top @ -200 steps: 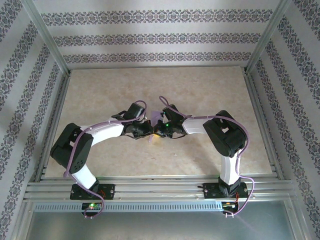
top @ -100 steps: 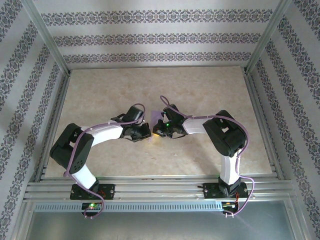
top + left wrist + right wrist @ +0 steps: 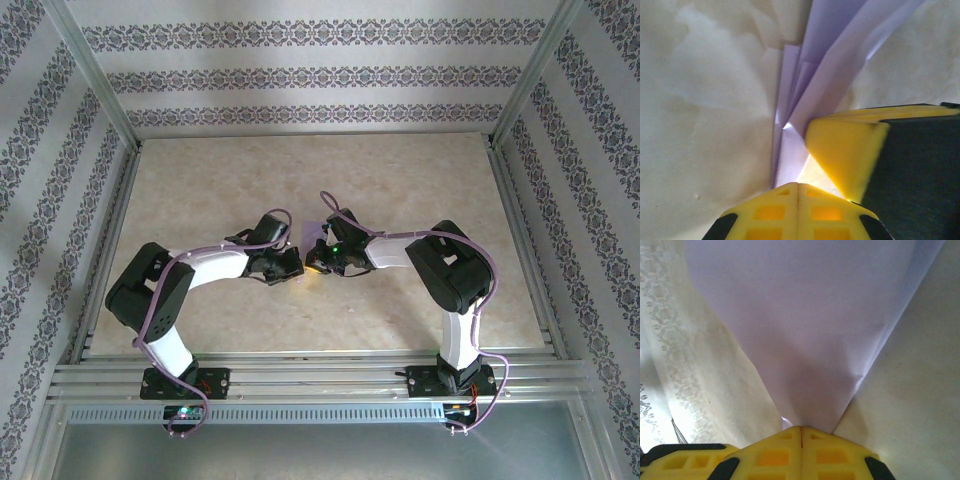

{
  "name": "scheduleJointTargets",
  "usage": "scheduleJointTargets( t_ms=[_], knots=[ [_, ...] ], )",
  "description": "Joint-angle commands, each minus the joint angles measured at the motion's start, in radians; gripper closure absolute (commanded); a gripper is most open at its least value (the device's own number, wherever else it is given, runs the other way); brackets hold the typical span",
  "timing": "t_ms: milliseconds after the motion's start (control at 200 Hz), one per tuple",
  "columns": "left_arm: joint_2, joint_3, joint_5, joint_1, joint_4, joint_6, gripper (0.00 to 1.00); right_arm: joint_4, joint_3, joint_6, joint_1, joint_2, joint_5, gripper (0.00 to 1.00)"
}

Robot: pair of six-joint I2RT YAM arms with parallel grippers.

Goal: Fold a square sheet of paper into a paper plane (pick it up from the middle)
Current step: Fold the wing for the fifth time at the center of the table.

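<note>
The paper (image 3: 810, 330) is judged light, limp and easily creased, so it is best pinched where folded layers stiffen it. It is found at the centre of the top view, between the 2 grippers. The right gripper (image 3: 801, 429) is clamped on its narrow end. The left gripper (image 3: 798, 186) is closed, apparently on its layered folds.

Pale lavender, plain and matte, the sheet of paper (image 3: 805, 330) stands out against a cream surface (image 3: 400, 180) mottled like marble. The left gripper (image 3: 798, 187) and right gripper (image 3: 801, 429) are bright yellow with black behind. The left arm (image 3: 215, 265) and right arm (image 3: 455, 270) are white and black and carry lilac cables (image 3: 148, 310). A green light (image 3: 337, 246) glows at the right wrist. The walls (image 3: 320, 75) are white, banded with dark floral ornament. The frame (image 3: 300, 375) is silver.
</note>
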Motion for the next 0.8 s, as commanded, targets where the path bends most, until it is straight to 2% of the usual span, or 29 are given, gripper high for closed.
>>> scheduleJointTargets(
  t_ms=[0, 180, 375, 510, 799],
  knots=[
    [0.02, 0.007, 0.002, 0.001, 0.022, -0.006, 1.0, 0.001, -0.038, 0.017, -0.01, 0.033, -0.001, 0.96],
    [0.036, -0.006, -0.031, 0.0, -0.021, 0.005, 1.0, 0.122, -0.056, 0.001, -0.033, -0.02, -0.07, 0.96],
    [0.037, -0.019, -0.044, 0.001, -0.053, 0.019, 1.0, 0.079, -0.027, -0.129, -0.117, -0.107, -0.058, 0.93],
    [0.039, -0.012, -0.043, 0.001, -0.065, 0.029, 1.0, 0.043, 0.0, -0.188, -0.147, -0.088, -0.051, 0.93],
    [0.048, 0.001, -0.04, 0.001, -0.084, 0.035, 1.0, 0.014, 0.087, -0.257, -0.133, 0.01, -0.109, 0.94]
  ],
)
